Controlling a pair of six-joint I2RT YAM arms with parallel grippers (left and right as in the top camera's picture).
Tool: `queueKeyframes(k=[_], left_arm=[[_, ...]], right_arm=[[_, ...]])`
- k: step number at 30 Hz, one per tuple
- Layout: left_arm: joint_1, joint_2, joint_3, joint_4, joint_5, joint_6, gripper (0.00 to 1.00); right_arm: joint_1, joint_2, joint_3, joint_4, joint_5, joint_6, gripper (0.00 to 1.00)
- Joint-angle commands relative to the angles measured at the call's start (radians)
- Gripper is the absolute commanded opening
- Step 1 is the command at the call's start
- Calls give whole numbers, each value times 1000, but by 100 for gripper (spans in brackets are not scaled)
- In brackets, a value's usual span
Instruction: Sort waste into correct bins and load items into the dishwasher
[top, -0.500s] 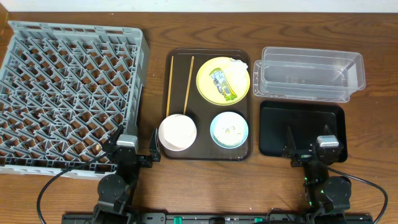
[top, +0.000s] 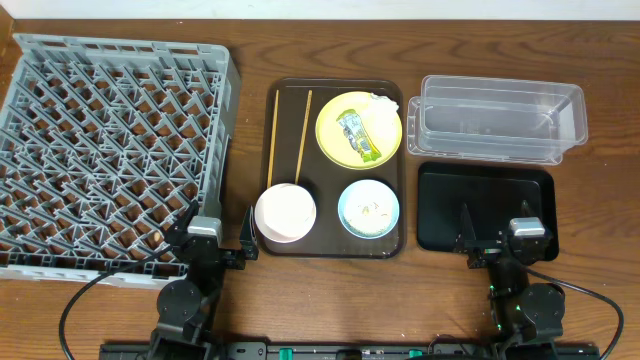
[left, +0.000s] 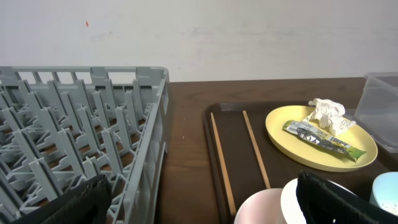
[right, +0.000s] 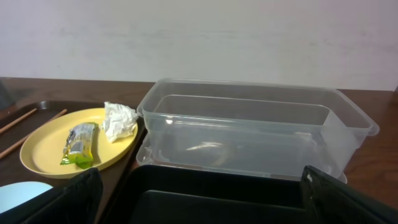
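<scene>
Nothing moved in the last half second, so sorting hasn't started. Rack (top: 120, 50) is left. Brown tray (top: 325, 165) in the centre holds everything. Tub (top: 500, 95) is far right, black tray (top: 490, 195) near right. Plate (top: 335, 125) carries wrapper (top: 356, 135) and tissue (top: 383, 100). White bowl (top: 285, 212), blue bowl (top: 345, 205) and chopsticks (top: 272, 135) are untouched. Left gripper (left: 202, 190) and right gripper (right: 199, 186) are spread wide, holding nothing.
</scene>
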Motion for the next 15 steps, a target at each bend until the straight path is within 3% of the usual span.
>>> queueKeyframes(k=[1, 10, 15], left_arm=[[5, 1, -15, -45, -16, 17, 95], [5, 1, -15, -43, -27, 18, 95], [5, 1, -15, -39, -23, 17, 95]], right_arm=[[-8, -3, -3, -2, 0, -7, 99], [-8, -3, -3, 3, -3, -7, 99], [-8, -3, -3, 5, -98, -5, 99]])
